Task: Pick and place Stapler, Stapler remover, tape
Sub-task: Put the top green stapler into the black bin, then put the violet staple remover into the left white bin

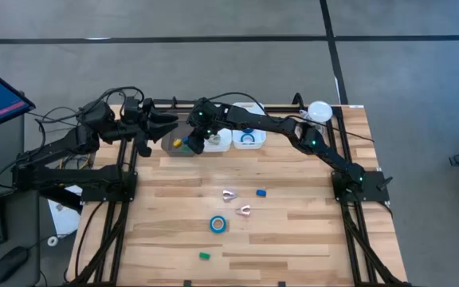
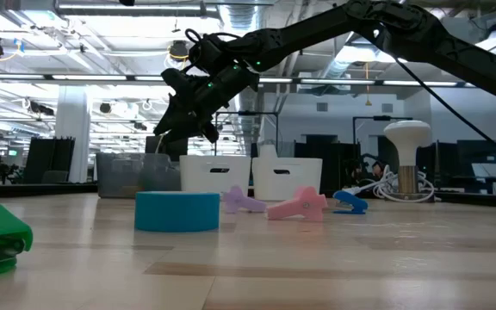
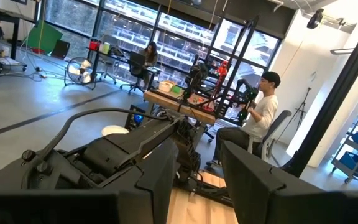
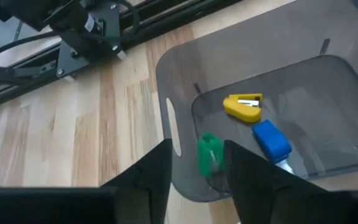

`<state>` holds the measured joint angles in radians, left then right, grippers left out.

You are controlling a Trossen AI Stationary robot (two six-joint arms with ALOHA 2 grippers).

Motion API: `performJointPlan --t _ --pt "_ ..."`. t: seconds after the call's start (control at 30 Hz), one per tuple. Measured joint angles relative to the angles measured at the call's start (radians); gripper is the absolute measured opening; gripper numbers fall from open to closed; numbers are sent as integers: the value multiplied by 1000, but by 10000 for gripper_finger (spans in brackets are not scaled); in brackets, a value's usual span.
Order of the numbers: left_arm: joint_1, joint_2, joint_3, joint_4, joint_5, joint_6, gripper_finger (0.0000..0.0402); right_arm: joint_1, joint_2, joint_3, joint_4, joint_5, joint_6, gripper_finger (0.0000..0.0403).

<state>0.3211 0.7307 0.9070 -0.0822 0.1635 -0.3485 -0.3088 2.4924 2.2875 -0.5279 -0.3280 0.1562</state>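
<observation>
Wooden table (image 1: 293,239) with the right arm stretched all the way across the back edge, passing over part of the two white bins (image 2: 215,175). The right gripper (image 1: 194,137) hangs over the one grey see-through bin (image 4: 166,68) beside them. Its fingers are spread apart. A green stapler (image 4: 209,152) sits in the gap, down inside the bin, and it doesn't look pinched. The left gripper (image 1: 166,123) is parked just left of the grey bin, fingers apart with nothing between them. There's a white mushroom-shaped thing (image 1: 319,110) at the back right corner. I count three tape rolls: one lying flat mid-table toward the front (image 1: 218,224), and two in the right-hand white bin (image 1: 248,138). There are five staplers. Besides the green one, the grey bin holds a yellow stapler (image 4: 243,107) and a blue stapler (image 4: 271,138), and a second green stapler (image 1: 204,256) sits near the front edge. Two stapler removers, lilac (image 1: 229,194) and pink (image 1: 244,210), lie just behind the tape, with a small blue stapler (image 1: 260,192) beside them.
</observation>
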Motion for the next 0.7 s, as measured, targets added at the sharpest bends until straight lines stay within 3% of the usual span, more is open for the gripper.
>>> performJointPlan --t 0.2,0.33,0.53,0.7 --pt "0 0 0 -1 0 0 126 -7 0 0 0 12 8 179" --pt "0 -4 0 -15 0 0 126 -18 -20 -2 -46 -39 -11 184" --pt "0 -17 0 -69 0 0 126 -23 -92 -1 -246 -76 -156 153" --pt "0 -18 0 -77 0 0 126 -14 -120 -2 -298 -73 -190 114"
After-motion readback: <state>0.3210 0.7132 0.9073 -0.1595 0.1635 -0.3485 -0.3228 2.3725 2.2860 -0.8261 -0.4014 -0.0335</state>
